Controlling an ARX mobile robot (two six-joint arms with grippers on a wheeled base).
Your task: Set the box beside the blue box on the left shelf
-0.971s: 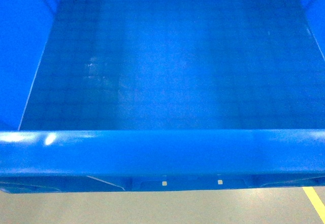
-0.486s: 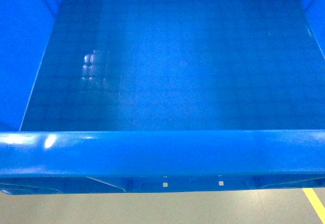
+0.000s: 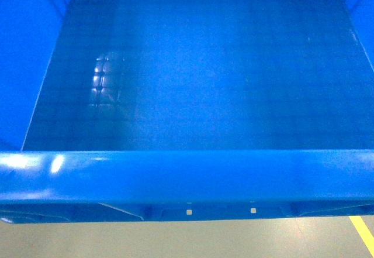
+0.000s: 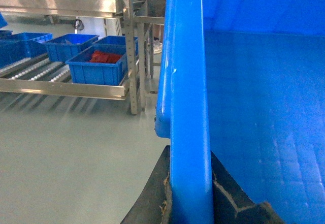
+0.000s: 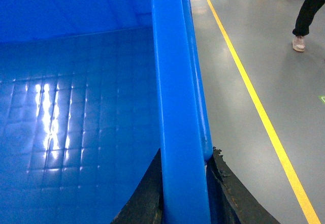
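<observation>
1. the box (image 3: 193, 71) is a big bright blue plastic crate that fills almost the whole head view; its floor is moulded in a square grid, glossy enough to throw glare patches, and its thick rolled rim crosses the bottom of the view above the grey floor (image 3: 175, 240), so the crate is held up off the ground between both arms.
2. the left shelf (image 4: 61, 82) stands well apart to the left in the left wrist view: grey metal rails with rows of small white rollers, a perforated upright post, and a second tier above, cut off by the frame.
3. several smaller blue bins (image 4: 99, 66) sit on that shelf; the nearest holds something red, too small to identify.
4. a yellow floor line (image 5: 254, 102) runs along the crate's right side, and a person's leg and pale shoe (image 5: 307, 16) show at the far corner, the body cut off.
5. the left gripper (image 4: 190, 203) clamps the crate's left rim, black pads on each side of the wall.
6. the right gripper (image 5: 185, 198) pinches the right rim likewise; its pads look worn, possibly frayed, at the edges.
</observation>
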